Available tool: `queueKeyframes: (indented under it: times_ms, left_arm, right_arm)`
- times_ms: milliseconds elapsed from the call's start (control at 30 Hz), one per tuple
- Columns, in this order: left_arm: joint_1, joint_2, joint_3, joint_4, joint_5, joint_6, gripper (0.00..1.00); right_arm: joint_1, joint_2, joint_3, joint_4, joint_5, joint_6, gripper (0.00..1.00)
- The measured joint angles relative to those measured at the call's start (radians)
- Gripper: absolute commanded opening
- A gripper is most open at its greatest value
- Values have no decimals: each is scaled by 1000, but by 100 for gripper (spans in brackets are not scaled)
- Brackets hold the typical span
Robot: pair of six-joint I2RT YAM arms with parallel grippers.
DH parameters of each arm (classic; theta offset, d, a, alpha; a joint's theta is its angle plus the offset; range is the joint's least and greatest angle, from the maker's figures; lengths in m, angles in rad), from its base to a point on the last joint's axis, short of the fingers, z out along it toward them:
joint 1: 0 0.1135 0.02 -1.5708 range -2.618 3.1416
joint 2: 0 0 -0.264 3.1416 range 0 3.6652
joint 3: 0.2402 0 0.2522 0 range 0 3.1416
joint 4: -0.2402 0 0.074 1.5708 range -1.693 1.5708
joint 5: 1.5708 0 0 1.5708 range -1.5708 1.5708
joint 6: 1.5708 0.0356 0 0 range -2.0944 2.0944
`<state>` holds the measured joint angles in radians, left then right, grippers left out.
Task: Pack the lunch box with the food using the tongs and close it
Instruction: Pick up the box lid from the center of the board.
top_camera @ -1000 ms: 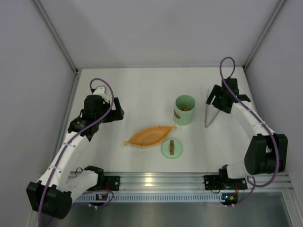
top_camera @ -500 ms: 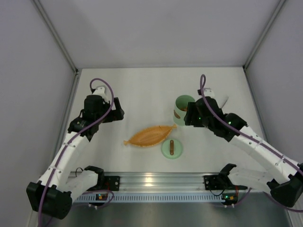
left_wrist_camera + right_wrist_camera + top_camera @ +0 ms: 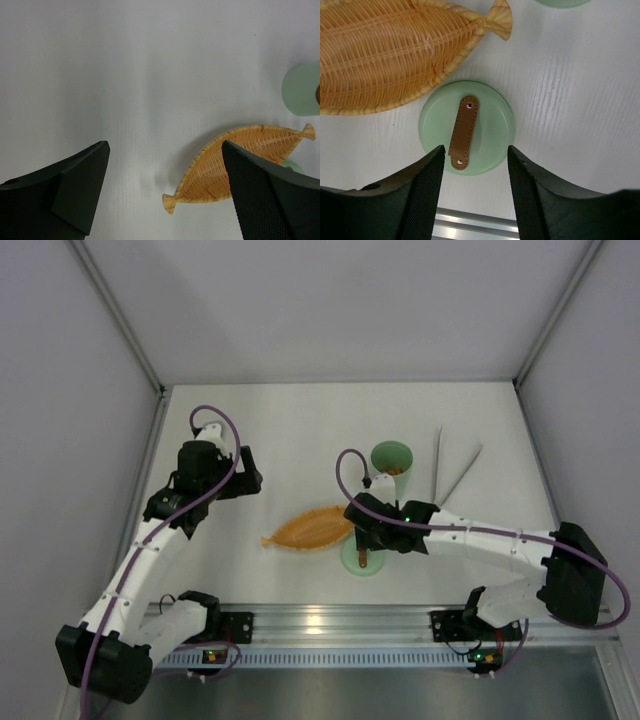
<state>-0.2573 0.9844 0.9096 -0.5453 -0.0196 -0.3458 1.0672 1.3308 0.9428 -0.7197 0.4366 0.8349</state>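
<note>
The green lid (image 3: 487, 117) lay flat just beneath the right pincer (image 3: 476, 150), the uncovered cup (image 3: 391, 456) and spread tongs (image 3: 436, 480) beyond.

lunch box (image 3: 377, 455): one is standing
lid (image 3: 466, 127): one is lying
tongs (image 3: 437, 462): one pair is lying
woven dish (image 3: 385, 50): one is lying

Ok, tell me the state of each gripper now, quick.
Left gripper: open, holding nothing.
Right gripper: open, fingers either side above the green lid, nothing held.
</note>
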Motion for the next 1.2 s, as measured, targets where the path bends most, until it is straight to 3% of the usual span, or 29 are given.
queueKeyframes:
  times_ms: [500,1200]
  left_arm:
    - [-6,0,0,0,-4,0,99]
    - [-13,0,0,0,-9,0,99]
  right_arm:
    - [57,108,-25,94,10,85,49]
    - [69,139,-81,129,20,137,45]
